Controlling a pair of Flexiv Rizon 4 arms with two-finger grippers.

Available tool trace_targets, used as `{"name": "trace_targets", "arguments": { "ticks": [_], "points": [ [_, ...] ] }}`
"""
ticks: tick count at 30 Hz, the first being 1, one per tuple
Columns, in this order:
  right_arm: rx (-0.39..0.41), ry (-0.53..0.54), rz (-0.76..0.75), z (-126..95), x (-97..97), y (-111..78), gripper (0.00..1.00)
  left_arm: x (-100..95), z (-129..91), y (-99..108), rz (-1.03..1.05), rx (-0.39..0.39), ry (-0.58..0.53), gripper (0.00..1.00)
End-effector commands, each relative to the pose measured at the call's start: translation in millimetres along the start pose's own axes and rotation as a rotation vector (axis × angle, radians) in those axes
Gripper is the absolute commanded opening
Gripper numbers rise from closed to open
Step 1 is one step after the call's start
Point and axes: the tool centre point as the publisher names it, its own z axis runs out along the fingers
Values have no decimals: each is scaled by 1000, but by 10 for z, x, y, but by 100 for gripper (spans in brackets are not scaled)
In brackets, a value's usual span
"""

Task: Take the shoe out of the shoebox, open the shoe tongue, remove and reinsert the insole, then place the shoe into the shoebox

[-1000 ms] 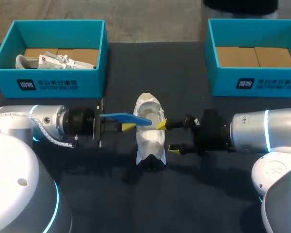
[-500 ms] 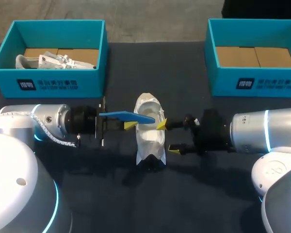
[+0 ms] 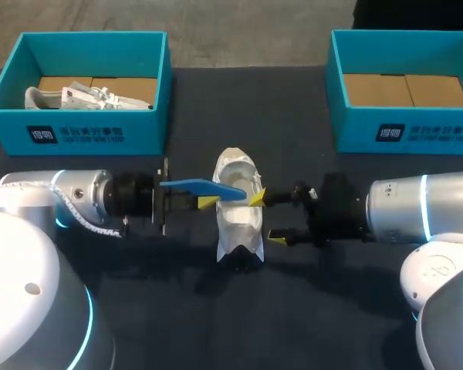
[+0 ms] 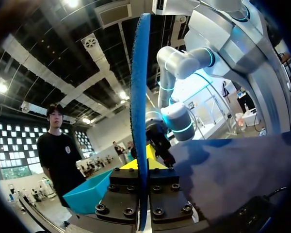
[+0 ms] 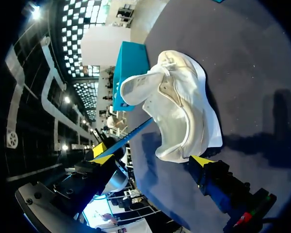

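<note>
Two hands (image 3: 207, 202) (image 3: 266, 217) beside midtable shoe (image 3: 239, 223).

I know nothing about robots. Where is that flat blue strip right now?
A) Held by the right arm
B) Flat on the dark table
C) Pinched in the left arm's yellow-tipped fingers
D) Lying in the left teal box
C: the left gripper is closed on one end of the flat blue insole, and the other end reaches over the white shoe in the middle of the table.
</note>
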Motion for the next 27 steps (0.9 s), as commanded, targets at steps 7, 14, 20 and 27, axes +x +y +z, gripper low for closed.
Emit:
{"name": "trace_targets", "arguments": {
  "ticks": [7,14,20,27],
  "points": [
    [-4,-9,1,18,23,-13,100,7,62,91,-17,7,2,0],
    [-4,-9,1,18,23,-13,100,-12,125,173,-11,-32,18,0],
    [-4,-9,1,18,23,-13,100,0,157,237,-10,-67,24,0],
    [-4,-9,1,18,23,-13,100,7,177,272,-4,-92,24,0]
  ]
}}
